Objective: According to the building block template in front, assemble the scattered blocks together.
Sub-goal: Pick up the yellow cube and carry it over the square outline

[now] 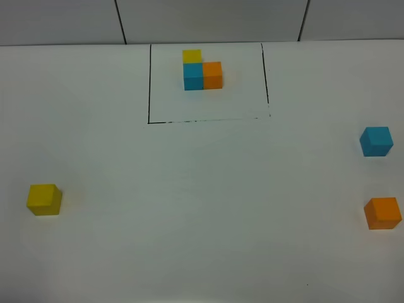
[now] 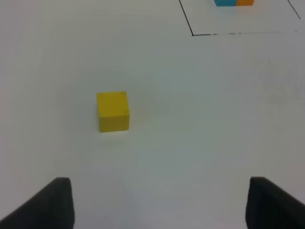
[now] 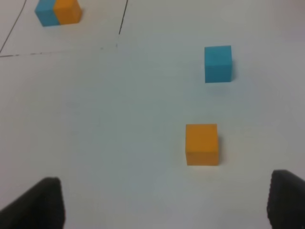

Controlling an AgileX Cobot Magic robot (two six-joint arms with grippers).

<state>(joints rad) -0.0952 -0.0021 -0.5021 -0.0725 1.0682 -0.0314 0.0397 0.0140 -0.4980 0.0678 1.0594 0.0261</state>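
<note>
The template (image 1: 202,71), a joined yellow, sky-blue and orange trio, sits inside a black drawn rectangle (image 1: 149,88) at the back centre. Part of it shows in the left wrist view (image 2: 233,2) and in the right wrist view (image 3: 58,11). The loose yellow cube (image 1: 44,199) lies at the left, also in the left wrist view (image 2: 113,111). The loose sky-blue cube (image 1: 376,141) and orange cube (image 1: 382,213) lie at the right, also in the right wrist view (image 3: 218,63) (image 3: 202,144). My left gripper (image 2: 159,205) and right gripper (image 3: 164,205) are open and empty, away from the cubes.
The white table (image 1: 202,208) ends at a grey panelled wall (image 1: 208,19) at the back. The sky-blue and orange cubes lie close to the right edge of the exterior view.
</note>
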